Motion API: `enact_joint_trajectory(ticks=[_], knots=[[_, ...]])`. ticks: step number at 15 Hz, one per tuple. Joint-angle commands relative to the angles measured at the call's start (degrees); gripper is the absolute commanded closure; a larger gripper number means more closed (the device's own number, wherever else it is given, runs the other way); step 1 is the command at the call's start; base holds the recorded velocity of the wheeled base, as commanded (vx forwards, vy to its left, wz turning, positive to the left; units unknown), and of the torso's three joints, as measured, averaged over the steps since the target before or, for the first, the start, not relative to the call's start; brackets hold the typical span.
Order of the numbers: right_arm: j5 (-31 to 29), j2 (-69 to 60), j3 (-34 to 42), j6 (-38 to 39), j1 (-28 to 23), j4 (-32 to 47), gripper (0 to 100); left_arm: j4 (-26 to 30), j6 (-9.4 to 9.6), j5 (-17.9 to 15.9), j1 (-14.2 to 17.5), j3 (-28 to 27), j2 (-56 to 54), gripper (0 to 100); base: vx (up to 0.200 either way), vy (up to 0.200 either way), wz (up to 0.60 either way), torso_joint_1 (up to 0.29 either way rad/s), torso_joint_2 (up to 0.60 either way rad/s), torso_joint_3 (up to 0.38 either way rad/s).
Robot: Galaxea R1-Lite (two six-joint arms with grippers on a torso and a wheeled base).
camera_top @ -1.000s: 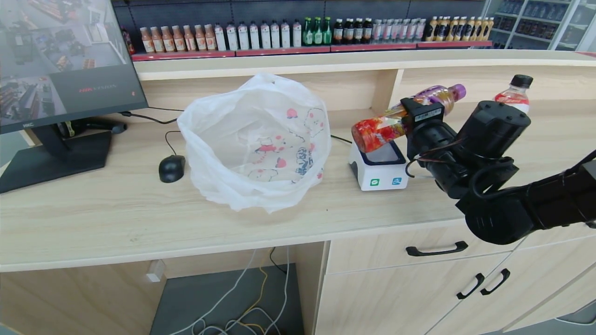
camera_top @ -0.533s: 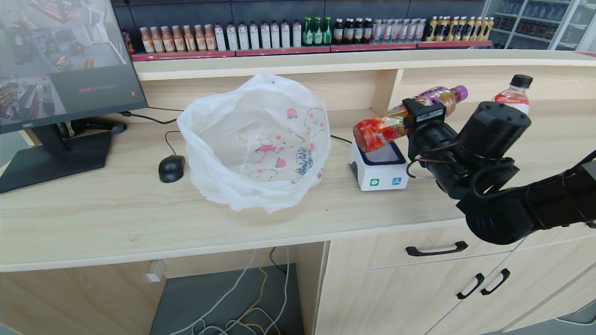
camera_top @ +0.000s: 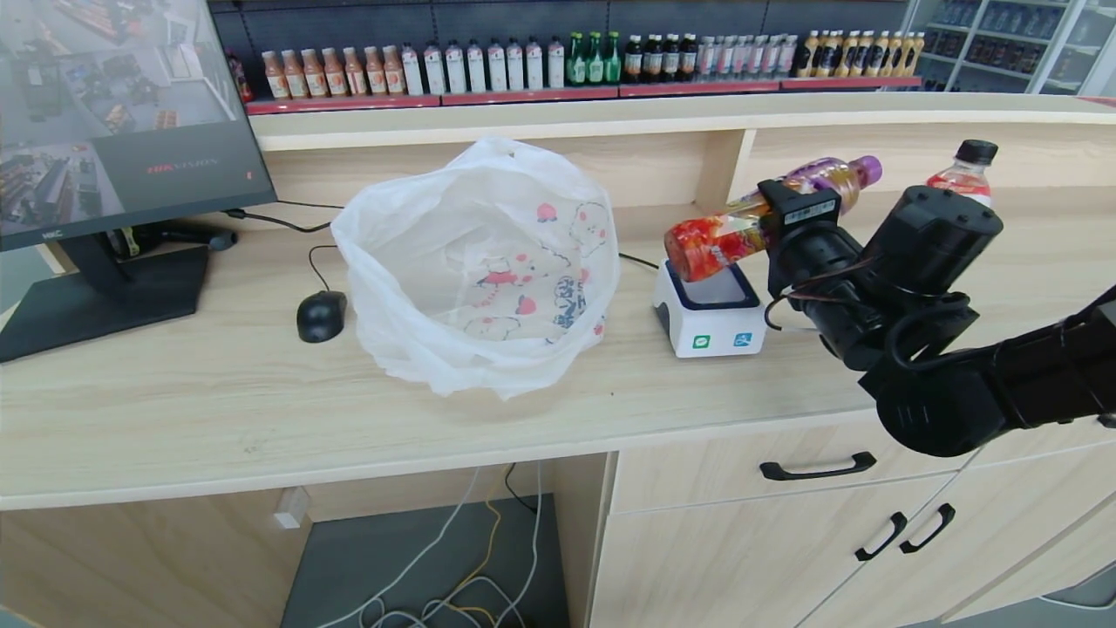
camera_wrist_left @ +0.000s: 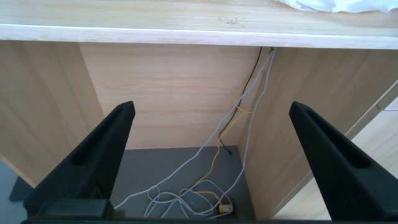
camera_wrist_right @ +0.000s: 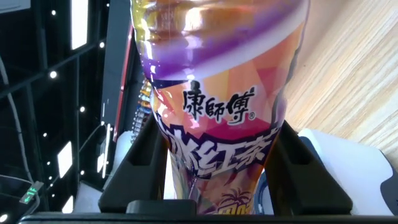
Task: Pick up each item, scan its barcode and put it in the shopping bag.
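My right gripper (camera_top: 767, 222) is shut on a colourful drink bottle (camera_top: 741, 228) with a purple cap, held lying on its side just above the white barcode scanner (camera_top: 708, 314). In the right wrist view the bottle (camera_wrist_right: 221, 93) sits clamped between the two black fingers (camera_wrist_right: 140, 162), with the scanner (camera_wrist_right: 345, 165) pale behind it. The white printed shopping bag (camera_top: 479, 262) stands open on the counter left of the scanner. My left gripper (camera_wrist_left: 211, 155) is held open higher than the counter, in front of its edge, with nothing between its fingers, facing the cable space.
A second bottle with a black cap (camera_top: 963, 174) stands behind my right arm. A black mouse (camera_top: 321, 316) and a monitor (camera_top: 113, 113) are left of the bag. Loose cables (camera_wrist_left: 236, 137) hang under the wooden counter (camera_top: 218, 392). Drawers (camera_top: 815, 467) sit below at right.
My right gripper has shifted the bottle slightly to the right and a touch upward over the scanner. The bag and the left arm stay as they were.
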Motion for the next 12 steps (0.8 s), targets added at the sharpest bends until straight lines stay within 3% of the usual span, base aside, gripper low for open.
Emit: enact_joint_trajectory(ticks=[1, 6, 12], knots=[[-0.01, -1.63, -0.1, -0.25, 0.04, 0.11, 100, 0.0, -0.01, 0.01, 0.0, 0.0, -0.02, 0, 0.0, 0.0, 0.0, 0.0, 0.0, 0.0], [0.52, -3.74, -0.1, -5.17, 0.48, 0.03, 100, 0.0, -0.01, 0.01, -0.09, 0.0, -0.02, 0, 0.0, 0.0, 0.0, 0.0, 0.0, 0.0], [2.19, -6.82, -0.45, -18.97, 5.84, -0.33, 100, 0.0, -0.01, 0.01, 0.0, 0.0, -0.02, 0, 0.0, 0.0, 0.0, 0.0, 0.0, 0.0]])
